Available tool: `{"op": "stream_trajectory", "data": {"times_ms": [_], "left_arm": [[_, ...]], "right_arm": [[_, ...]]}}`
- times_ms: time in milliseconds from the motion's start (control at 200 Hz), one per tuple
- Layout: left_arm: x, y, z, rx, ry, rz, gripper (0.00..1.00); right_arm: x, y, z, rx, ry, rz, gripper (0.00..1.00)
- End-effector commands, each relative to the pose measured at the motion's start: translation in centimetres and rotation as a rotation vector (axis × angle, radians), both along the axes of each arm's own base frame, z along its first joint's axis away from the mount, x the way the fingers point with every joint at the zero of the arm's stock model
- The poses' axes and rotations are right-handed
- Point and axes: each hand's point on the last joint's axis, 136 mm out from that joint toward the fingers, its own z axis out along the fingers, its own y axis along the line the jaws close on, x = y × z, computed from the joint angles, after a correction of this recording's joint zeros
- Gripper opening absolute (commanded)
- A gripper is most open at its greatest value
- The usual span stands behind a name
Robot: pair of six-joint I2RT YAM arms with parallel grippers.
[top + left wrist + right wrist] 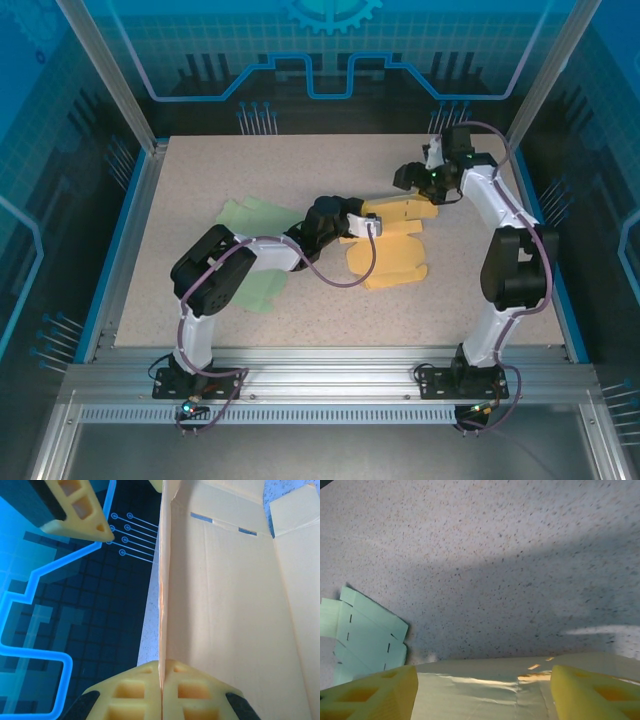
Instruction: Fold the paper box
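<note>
The left arm (212, 272) and right arm (515, 265) share one build: bulky glossy black joint housings joined by smooth white tubular links. Each rises from a black bolted base (185, 382) at the 6 o'clock edge. A thin purple cable (345, 285) loops loosely along each arm. The pincer fingers (130, 690) are yellow wedge-shaped blocks with moulded rectangular pockets, backed in black.

I see a speckled grey bench (200, 170) with a blue border (124, 240). A pale green die-cut sheet (255, 215) lies flat on it, left of centre (same sheet (365, 630) sits low left in the right wrist view, slits visible). Blue circuit-print panels (330, 70) wall the cell, with a gear graphic (330, 12) up top. An aluminium rail (330, 385) runs along the near edge.
</note>
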Motion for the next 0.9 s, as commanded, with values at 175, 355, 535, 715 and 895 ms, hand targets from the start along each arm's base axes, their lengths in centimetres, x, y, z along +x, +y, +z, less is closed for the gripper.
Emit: {"op": "stream_trajectory", "data": {"times_ms": [175,355,535,715,895], "left_arm": [[0.2,-0.1,-1.8,0.036,0.005,0.006,0.00],[0.0,-0.3,-2.1,0.043,0.009,-0.002,0.00],[-0.3,-0.2,-2.4,0.047,0.014,-0.005,0.00],[-0.6,0.1,-2.2,0.039,0.025,-0.005,0.00],[-0.2,0.7,-1.2,-0.020,0.045,0.022,0.00]], "right_arm": [[-1.4,1.0,-2.1,0.087,0.057,-0.009,0.69],[-1.6,2.3,-2.6,0.159,0.060,-0.003,0.60],[-1.3,2.4,-2.7,0.180,0.028,-0.012,0.24],[-2.2,0.8,-2.1,0.170,-0.002,-0.043,0.39],[-4.4,-2.1,-0.9,0.175,-0.052,-0.096,0.56]]}}
